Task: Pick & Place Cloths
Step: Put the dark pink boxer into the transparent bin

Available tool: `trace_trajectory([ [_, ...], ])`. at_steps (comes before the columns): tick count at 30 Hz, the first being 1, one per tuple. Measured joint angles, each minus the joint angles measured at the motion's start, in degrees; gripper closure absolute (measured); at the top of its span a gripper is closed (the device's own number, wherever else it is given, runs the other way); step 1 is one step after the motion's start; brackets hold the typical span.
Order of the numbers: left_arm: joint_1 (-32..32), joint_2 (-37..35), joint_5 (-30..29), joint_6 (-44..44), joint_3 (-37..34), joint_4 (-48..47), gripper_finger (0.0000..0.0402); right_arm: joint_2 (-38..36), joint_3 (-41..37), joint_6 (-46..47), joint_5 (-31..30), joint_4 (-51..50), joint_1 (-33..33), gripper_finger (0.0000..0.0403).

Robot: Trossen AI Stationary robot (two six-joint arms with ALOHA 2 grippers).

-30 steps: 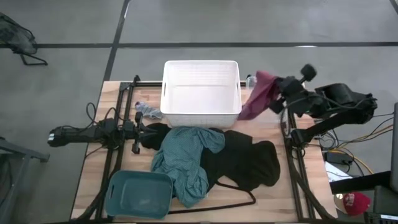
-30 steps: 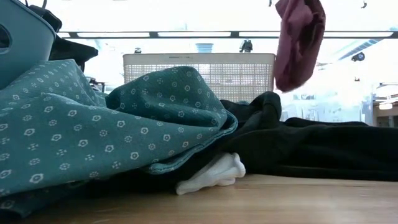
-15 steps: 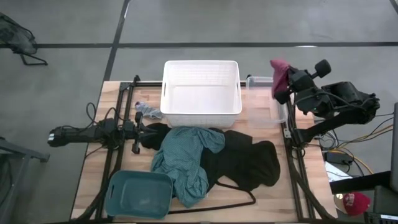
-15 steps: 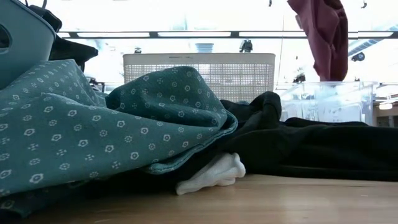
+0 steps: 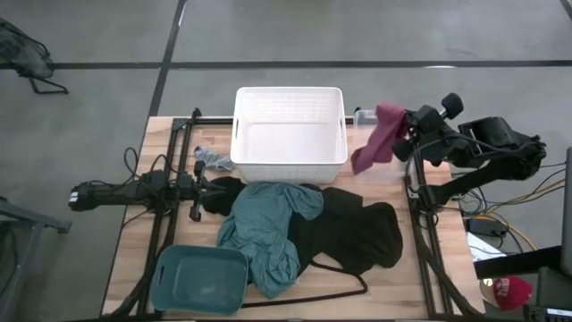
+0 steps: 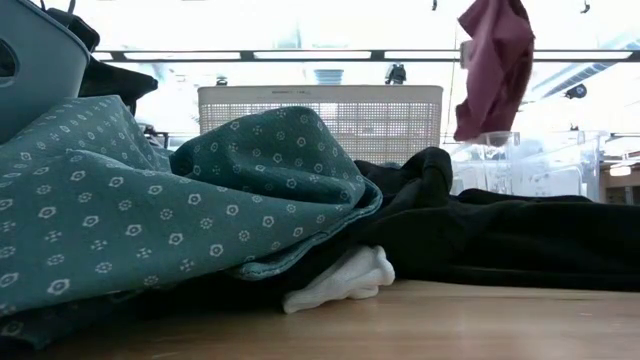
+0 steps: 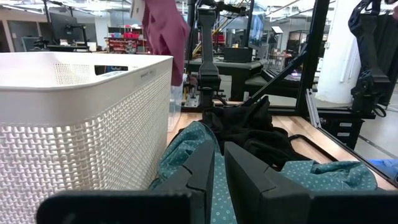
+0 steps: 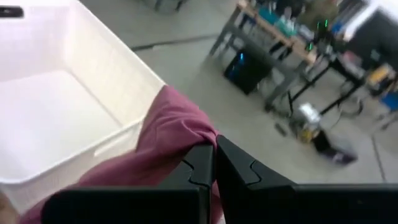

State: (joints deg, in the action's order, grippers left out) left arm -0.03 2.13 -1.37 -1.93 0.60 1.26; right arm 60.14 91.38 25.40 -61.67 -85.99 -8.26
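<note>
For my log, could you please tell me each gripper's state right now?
Left gripper: fingers shut, holding nothing.
Right gripper: shut on the maroon cloth, held aloft.

Maroon cloth; teal shirt dotted with small pale motifs; black garment; white basket with woven-look walls; teal tub; light wooden tabletop; small white piece

Soft matt maroon cloth; white perforated plastic basket; wooden table; patterned teal shirt, probably cotton.
</note>
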Motion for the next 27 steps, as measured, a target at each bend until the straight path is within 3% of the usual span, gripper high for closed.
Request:
trace_trajectory([
  [3,0.0,0.0,0.0,0.0,0.0,0.0,0.0358,0.08,-0.61,4.4,1.45,-4.18,1.98,0.0394],
  [16,0.0,0.0,0.0,0.0,0.0,0.0,0.0358,-0.41,-10.75,4.35,11.5,-3.99,10.51,0.0394],
  [27,0.0,0.0,0.02,0.0,0.0,0.0,0.0358,1.0,-24.91,4.37,11.65,-2.28,16.53,0.0394],
])
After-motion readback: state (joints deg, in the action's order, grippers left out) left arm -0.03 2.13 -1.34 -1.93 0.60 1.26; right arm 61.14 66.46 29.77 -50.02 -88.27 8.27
